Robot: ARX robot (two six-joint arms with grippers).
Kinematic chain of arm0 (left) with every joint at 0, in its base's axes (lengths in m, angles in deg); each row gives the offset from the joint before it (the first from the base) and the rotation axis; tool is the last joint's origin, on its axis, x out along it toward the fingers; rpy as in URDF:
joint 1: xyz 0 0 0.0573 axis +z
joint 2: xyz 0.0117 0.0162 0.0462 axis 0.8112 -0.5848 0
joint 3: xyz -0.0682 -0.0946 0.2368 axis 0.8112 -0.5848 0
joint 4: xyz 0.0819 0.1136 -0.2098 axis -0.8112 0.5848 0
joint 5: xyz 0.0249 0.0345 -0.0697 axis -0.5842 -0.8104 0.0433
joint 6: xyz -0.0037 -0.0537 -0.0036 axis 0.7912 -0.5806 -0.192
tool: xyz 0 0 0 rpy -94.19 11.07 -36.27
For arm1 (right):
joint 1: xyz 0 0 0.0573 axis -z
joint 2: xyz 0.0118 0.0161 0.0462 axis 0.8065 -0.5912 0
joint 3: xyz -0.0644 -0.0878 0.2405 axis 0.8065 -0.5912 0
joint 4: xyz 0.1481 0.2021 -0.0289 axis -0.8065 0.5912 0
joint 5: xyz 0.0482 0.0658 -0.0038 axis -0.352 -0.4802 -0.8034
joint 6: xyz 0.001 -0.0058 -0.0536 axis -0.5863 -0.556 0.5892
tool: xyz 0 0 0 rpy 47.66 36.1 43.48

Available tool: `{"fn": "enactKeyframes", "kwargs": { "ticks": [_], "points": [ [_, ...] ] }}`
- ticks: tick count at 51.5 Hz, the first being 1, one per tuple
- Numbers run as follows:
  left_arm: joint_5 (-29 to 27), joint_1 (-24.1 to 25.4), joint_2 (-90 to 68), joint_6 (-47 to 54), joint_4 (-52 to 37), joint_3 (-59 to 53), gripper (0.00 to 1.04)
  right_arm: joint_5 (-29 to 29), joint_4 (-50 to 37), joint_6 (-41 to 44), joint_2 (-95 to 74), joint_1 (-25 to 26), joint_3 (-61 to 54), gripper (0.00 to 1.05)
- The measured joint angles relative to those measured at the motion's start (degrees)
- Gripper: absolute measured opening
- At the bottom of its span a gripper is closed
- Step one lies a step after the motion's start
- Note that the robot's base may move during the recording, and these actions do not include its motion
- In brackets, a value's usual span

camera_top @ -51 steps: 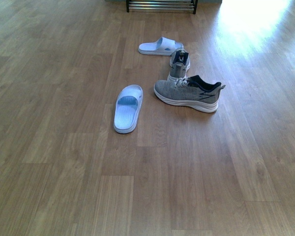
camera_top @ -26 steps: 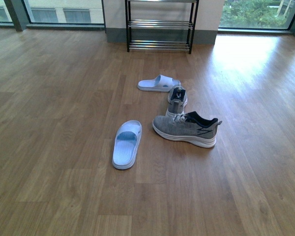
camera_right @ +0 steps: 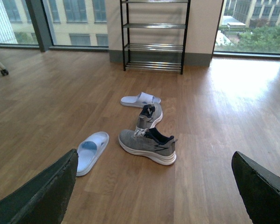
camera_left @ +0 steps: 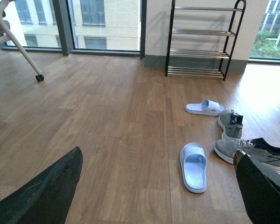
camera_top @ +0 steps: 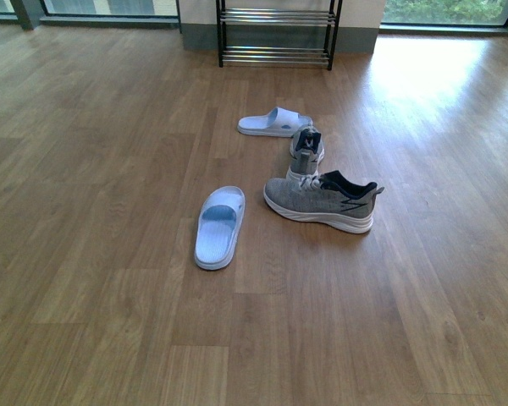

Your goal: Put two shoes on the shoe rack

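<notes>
Two grey knit sneakers with white soles lie on the wood floor: the near one [camera_top: 322,201] on its sole, side-on, the other [camera_top: 306,152] just behind it, pointing away. A pale blue slipper [camera_top: 218,227] lies to their left, a second slipper [camera_top: 274,123] further back. The black shoe rack [camera_top: 276,34] with chrome rods stands against the far wall. Neither arm shows in the front view. My left gripper [camera_left: 161,186] is open, above the floor short of the slipper [camera_left: 193,166]. My right gripper [camera_right: 161,186] is open, short of the near sneaker [camera_right: 147,145]; the rack [camera_right: 154,35] is far ahead.
Large windows run along the far wall on both sides of the rack. A chair leg with a castor [camera_left: 39,77] stands at the far left in the left wrist view. Bright sunlight falls on the floor at the right [camera_top: 432,59].
The front view has tilted: first up, bringing the rack and windows into sight, then slightly down again. The shoes and slippers have not moved on the floor.
</notes>
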Motion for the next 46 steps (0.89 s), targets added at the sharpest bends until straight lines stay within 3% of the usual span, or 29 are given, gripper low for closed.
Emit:
{"fn": "enactKeyframes", "kwargs": {
  "ticks": [46],
  "points": [
    [0.0,0.0,0.0,0.0,0.0,0.0,0.95,0.0,0.0,0.0,0.0,0.0,0.0,0.95]
  ]
}}
